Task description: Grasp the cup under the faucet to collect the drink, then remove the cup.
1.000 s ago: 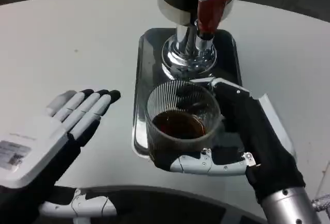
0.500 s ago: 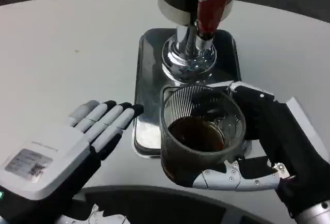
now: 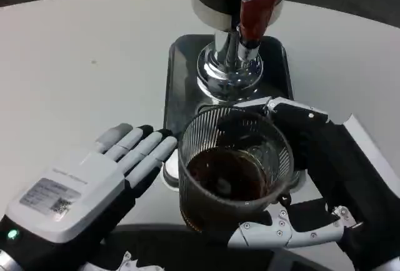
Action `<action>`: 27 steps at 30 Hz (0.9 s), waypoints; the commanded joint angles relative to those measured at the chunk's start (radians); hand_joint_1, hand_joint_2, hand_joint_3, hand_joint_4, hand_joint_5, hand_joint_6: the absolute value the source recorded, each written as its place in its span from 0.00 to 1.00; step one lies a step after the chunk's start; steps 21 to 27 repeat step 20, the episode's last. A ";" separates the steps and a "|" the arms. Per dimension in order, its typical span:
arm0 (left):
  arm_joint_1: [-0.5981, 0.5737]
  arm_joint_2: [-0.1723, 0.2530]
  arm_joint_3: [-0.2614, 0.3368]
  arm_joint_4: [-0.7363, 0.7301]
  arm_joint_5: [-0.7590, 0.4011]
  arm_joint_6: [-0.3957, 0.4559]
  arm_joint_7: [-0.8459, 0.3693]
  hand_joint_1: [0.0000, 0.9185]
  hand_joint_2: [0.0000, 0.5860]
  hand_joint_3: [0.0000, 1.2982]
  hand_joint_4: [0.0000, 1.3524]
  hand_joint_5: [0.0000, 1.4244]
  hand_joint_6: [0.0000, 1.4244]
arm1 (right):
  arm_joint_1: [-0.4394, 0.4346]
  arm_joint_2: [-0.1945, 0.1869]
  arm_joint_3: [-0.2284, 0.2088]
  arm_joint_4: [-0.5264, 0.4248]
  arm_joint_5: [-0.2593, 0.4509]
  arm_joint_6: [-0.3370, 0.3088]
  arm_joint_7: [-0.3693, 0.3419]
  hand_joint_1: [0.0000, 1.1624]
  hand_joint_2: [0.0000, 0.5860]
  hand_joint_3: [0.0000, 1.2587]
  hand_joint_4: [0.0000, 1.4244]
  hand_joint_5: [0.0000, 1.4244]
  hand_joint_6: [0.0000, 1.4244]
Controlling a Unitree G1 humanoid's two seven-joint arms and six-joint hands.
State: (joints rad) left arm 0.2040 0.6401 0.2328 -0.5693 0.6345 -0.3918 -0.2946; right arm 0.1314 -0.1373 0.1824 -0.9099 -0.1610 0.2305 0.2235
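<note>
A ribbed clear glass cup (image 3: 232, 168) holding dark brown drink is lifted off the tray, near the picture's bottom middle. My right hand (image 3: 312, 183) grips it from the right, fingers wrapped behind and thumb under its front. The dispenser's chrome base (image 3: 229, 71) and red faucet lever (image 3: 255, 14) stand behind the cup on the dark metal tray (image 3: 181, 77). My left hand (image 3: 94, 187) is flat and open just left of the cup, fingertips close to its side, holding nothing.
The round white table (image 3: 81, 65) spreads out to the left and right of the tray. A dark edge of the robot's body runs along the bottom of the picture.
My right hand has carried the cup away from the faucet, toward me and slightly left. My left hand has moved down and right, closer to the cup.
</note>
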 commanded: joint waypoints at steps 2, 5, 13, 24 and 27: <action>0.024 0.000 -0.003 -0.015 0.000 0.006 -0.011 0.00 0.00 0.00 0.00 0.00 0.00 | 0.015 0.002 0.016 -0.039 0.024 0.000 -0.003 1.00 0.20 0.60 0.62 0.66 0.95; 0.028 0.000 -0.003 -0.017 -0.002 0.010 -0.011 0.00 0.00 0.00 0.00 0.00 0.00 | 0.008 0.002 0.017 -0.044 0.020 0.002 -0.006 1.00 0.20 0.60 0.62 0.66 0.95; 0.033 0.000 -0.002 -0.025 -0.009 0.028 -0.017 0.00 0.00 0.00 0.00 0.00 0.00 | 0.016 -0.002 0.017 -0.040 0.028 0.005 -0.004 1.00 0.20 0.60 0.62 0.66 0.95; 0.034 0.001 -0.004 -0.025 -0.012 0.035 -0.022 0.00 0.00 0.00 0.00 0.00 0.00 | 0.010 -0.002 0.014 -0.036 0.027 -0.001 -0.009 1.00 0.20 0.60 0.62 0.66 0.95; 0.034 0.001 -0.004 -0.025 -0.012 0.035 -0.022 0.00 0.00 0.00 0.00 0.00 0.00 | 0.010 -0.002 0.014 -0.036 0.027 -0.001 -0.009 1.00 0.20 0.60 0.62 0.66 0.95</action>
